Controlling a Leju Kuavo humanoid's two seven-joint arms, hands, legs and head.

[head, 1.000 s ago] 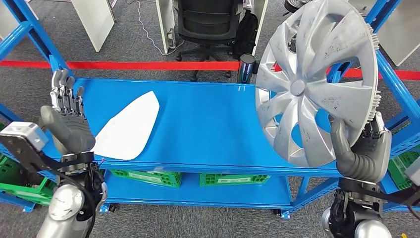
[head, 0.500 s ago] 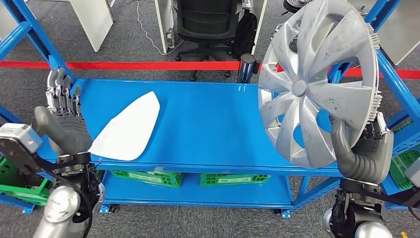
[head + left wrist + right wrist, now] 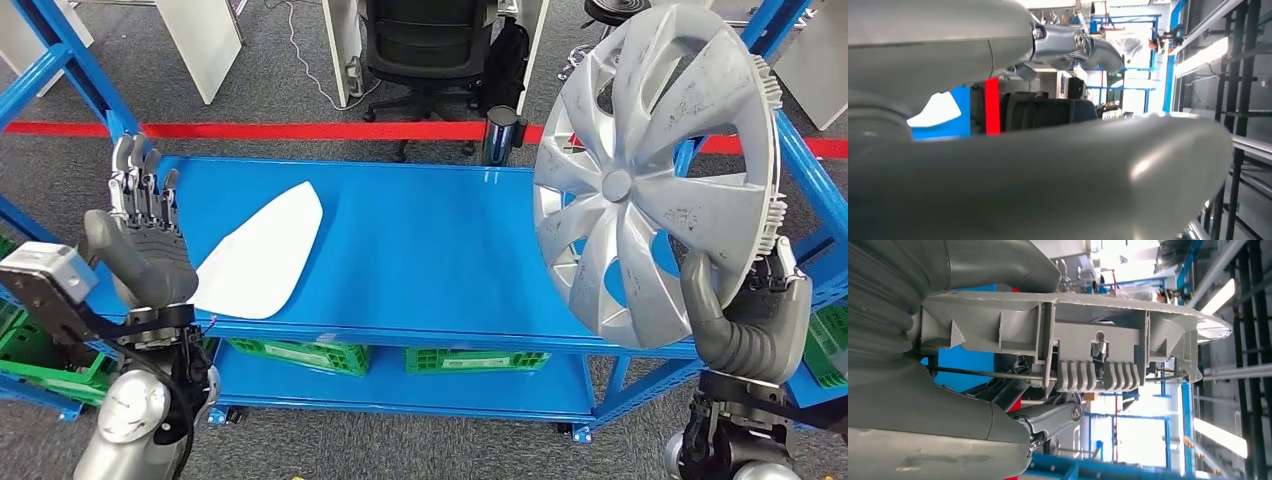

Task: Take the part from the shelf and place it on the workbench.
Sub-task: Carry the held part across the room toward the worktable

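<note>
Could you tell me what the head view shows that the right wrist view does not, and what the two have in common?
Head view alone: the silver wheel cover's spoked face, the blue shelf with a white panel lying flat on it, the left hand raised with fingers apart, green crates below, and the red floor line.

Right wrist view alone: the wheel cover's ribbed back with its mounting clips.

Both: the right hand gripping the wheel cover at its rim.
</note>
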